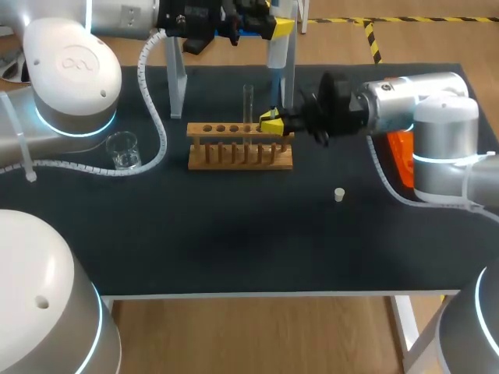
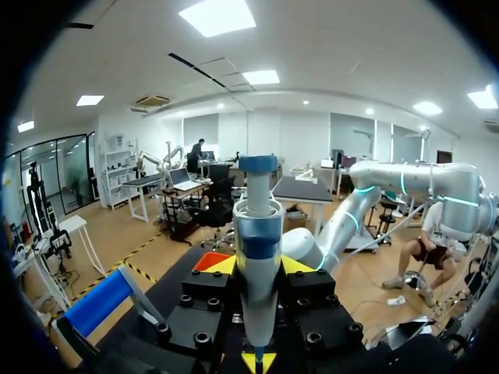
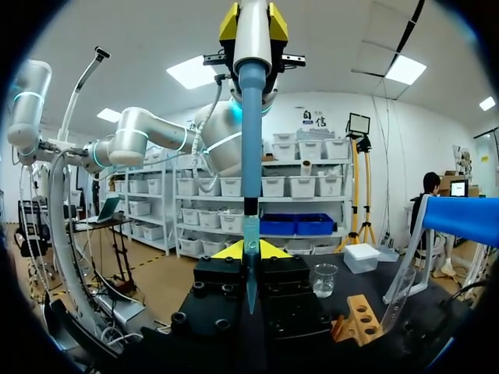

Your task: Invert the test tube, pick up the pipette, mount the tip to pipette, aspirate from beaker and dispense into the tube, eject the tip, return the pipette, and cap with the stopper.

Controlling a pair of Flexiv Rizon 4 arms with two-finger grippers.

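The left gripper (image 2: pixel 259 265) squeezes the pipette (image 3: pixel 251 132) at 12 o'clock from the tube (image 1: pixel 249 101), probably to squirt straight in next; the right gripper (image 1: pixel 270 122) holds the pipette tip.

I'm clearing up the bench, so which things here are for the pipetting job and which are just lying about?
Job: pipette, test tube, wooden rack, beaker, stopper, clear stand (likely the pipette's).
Just there: partly hidden orange object.

black table (image 1: pixel 234 234): rack (image 1: pixel 240 148), beaker (image 1: pixel 123 150), stopper (image 1: pixel 339 194)
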